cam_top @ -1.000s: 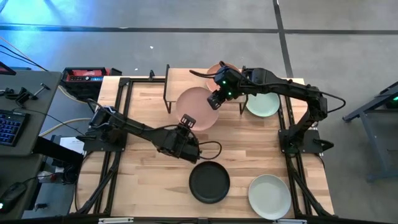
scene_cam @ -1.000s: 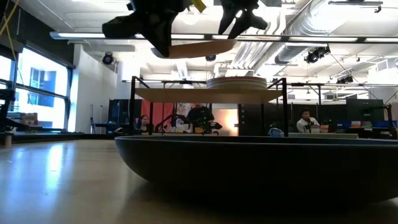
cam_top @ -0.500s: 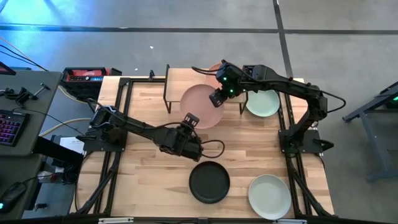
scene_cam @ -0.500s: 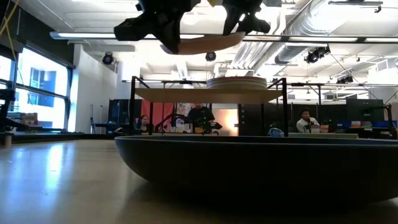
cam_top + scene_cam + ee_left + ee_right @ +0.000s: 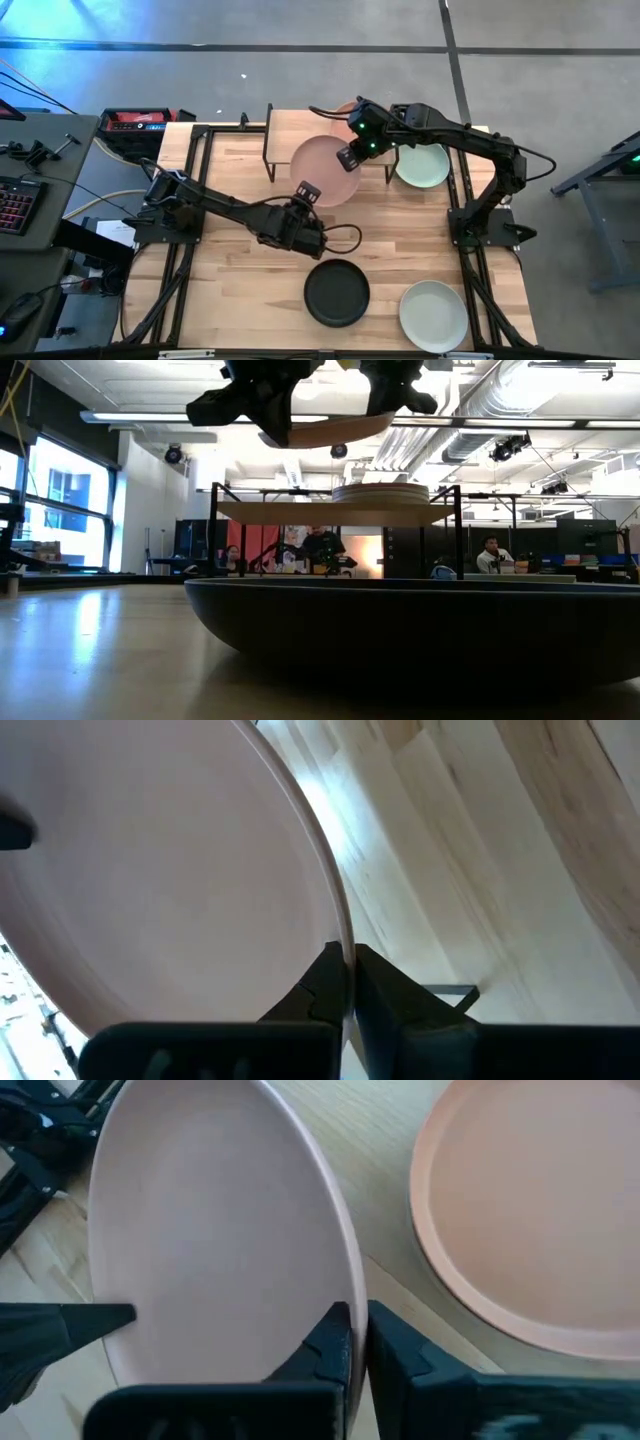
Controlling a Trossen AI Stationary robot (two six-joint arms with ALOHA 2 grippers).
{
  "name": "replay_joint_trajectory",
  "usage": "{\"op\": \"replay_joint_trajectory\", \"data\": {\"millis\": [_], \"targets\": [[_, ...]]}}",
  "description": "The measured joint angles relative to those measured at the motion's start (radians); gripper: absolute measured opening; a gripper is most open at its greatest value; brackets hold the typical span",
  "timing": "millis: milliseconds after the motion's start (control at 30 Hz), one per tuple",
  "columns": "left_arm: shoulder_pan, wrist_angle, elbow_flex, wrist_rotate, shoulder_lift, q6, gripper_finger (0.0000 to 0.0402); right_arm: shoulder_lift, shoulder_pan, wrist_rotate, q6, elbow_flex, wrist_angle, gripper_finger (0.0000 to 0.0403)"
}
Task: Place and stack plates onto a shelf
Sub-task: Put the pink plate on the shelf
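A pink plate (image 5: pixel 325 170) hangs in the air over the near edge of the shelf (image 5: pixel 290 125), held from two sides. My left gripper (image 5: pixel 306 193) is shut on its near-left rim and my right gripper (image 5: pixel 349 157) on its far-right rim. In the low view the pink plate (image 5: pixel 335 428) hangs above the shelf (image 5: pixel 300 512), whose top bears a stack of plates (image 5: pixel 380 492). A peach plate (image 5: pixel 530 1210) tops that stack. My left gripper pinches the pink plate's near-left rim (image 5: pixel 343 935) between its two fingers, one on each face. The fingers come slanting down from the table's near left. The plate is lifted clear. My right gripper pinches the far-right rim (image 5: pixel 352 1285) between its two fingers, one on each face, slanting down from the far right. The plate hangs clear of shelf and table, slightly tilted, the right gripper's side higher in the low view.
A black plate (image 5: pixel 337 292) lies near the table's front middle and fills the low view's foreground. A pale plate (image 5: pixel 433 315) lies at the near right. A pale green plate (image 5: pixel 422 165) lies on the table right of the shelf.
My right gripper has shut on the pink plate's far-right rim. The plate has barely moved and is still tilted, its right gripper side higher. My left gripper has kept its hold.
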Motion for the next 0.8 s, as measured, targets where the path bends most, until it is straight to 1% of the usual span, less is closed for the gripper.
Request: {"op": "replay_joint_trajectory", "data": {"millis": [200, 300, 533, 600, 667, 800], "targets": [[0.022, 0.019, 0.0, 0.021, 0.0, -0.003, 0.0019, 0.0, 0.002, 0.012, 0.035, 0.0, -0.026, 0.0001], [0.029, 0.02, 0.0, 0.027, 0.0, -0.04, 0.0028, 0.0, 0.003, 0.029, 0.053, 0.0, -0.045, 0.0001], [0.036, 0.023, 0.0, 0.181, 0.0, -0.123, 0.0065, 0.001, 0.005, 0.033, 0.079, 0.0, -0.057, 0.0], [0.035, 0.027, 0.0, 0.209, 0.0, -0.159, 0.0077, 0.002, 0.005, 0.038, 0.091, 0.0, -0.064, 0.0], [0.03, 0.025, 0.001, 0.208, 0.0, -0.208, 0.0089, 0.002, 0.003, 0.042, 0.096, -0.001, -0.075, 0.0], [0.015, 0.014, 0.001, 0.137, 0.0, -0.26, 0.0102, 0.002, 0.002, 0.053, 0.105, -0.001, -0.088, 0.0]]}}
